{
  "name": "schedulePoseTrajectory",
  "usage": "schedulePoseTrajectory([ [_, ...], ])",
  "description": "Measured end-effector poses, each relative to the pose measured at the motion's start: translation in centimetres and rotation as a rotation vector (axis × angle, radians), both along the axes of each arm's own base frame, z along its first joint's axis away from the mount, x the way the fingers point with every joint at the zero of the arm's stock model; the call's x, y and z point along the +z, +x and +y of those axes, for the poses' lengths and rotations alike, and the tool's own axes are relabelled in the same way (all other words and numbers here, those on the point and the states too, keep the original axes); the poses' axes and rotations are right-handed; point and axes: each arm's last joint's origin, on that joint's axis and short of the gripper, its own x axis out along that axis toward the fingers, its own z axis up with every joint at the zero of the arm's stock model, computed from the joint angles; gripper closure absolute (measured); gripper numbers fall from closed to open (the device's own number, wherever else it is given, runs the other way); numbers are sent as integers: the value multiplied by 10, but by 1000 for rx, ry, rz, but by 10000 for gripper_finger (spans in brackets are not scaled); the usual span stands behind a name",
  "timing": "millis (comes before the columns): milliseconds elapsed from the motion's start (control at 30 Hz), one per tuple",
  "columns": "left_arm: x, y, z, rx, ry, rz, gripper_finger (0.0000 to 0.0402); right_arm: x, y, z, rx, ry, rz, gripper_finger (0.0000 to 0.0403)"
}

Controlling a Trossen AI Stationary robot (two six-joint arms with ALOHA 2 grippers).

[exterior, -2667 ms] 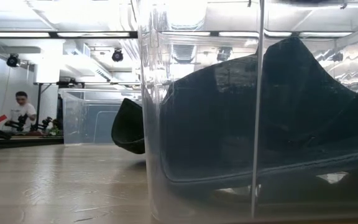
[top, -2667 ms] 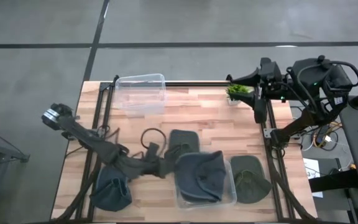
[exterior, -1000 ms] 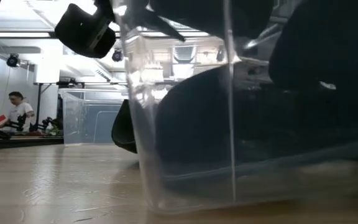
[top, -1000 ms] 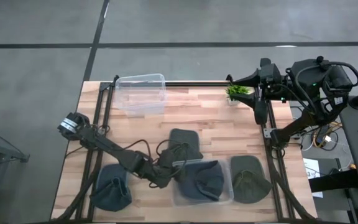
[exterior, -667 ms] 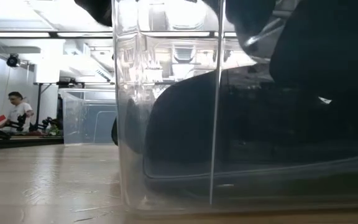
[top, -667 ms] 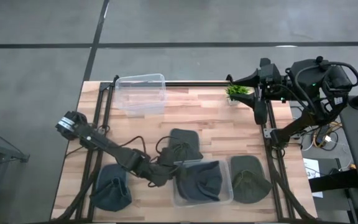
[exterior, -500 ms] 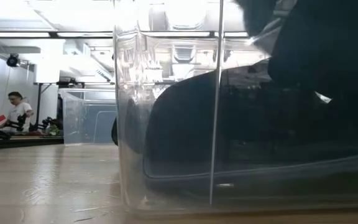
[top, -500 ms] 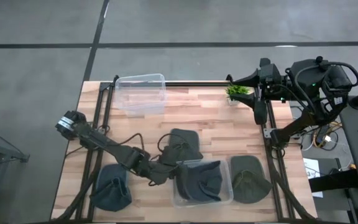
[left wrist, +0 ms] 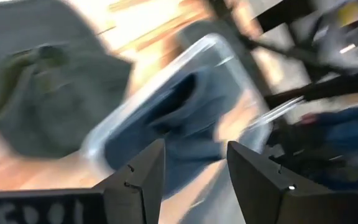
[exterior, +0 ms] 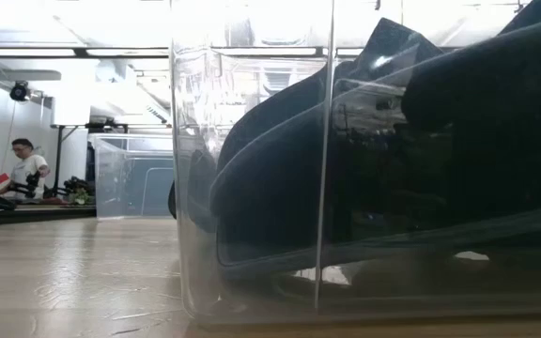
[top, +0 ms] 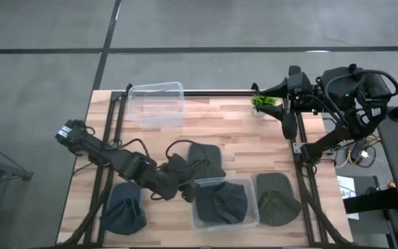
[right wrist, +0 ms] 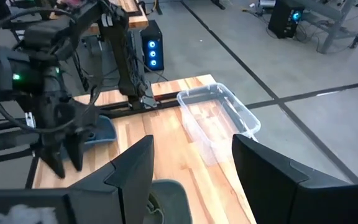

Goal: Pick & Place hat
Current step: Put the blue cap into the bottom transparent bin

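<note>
A dark blue hat (top: 221, 202) lies crumpled inside the clear bin (top: 254, 220) near the table's front edge; the low view shows it pressed against the bin wall (exterior: 252, 141). My left gripper (top: 186, 193) hovers open just left of that bin, its fingers (left wrist: 143, 177) pointing at it with nothing between them. A grey-green hat (top: 204, 159) lies flat on the table just behind the bin. My right gripper (right wrist: 191, 180) waits open above the table's far right corner.
A dark blue hat (top: 124, 214) lies at the near left, and a green hat (top: 276, 198) sits right of the bin. An empty clear bin (top: 157, 104) stands at the far edge, with a small plant (top: 264, 102) at the far right. A person (exterior: 26, 169) sits far behind the table.
My left gripper has opened beside the bin, leaving the dark blue hat inside. The hat has settled lower and flatter within the bin walls. The bin has slid slightly along the table.
</note>
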Motion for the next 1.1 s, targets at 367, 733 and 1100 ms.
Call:
schedulePoseTrajectory([
  [367, 17, -37, 19, -30, 74, 83, 236, -12, 22, 7, 53, 132, 62, 193],
  [733, 7, -69, 28, -397, 128, 361, 236, -39, 74, 17, 43, 157, 192, 193],
  [1100, -46, -79, 27, -1011, 154, 536, 236, -76, 136, 28, -32, 255, 266, 193],
])
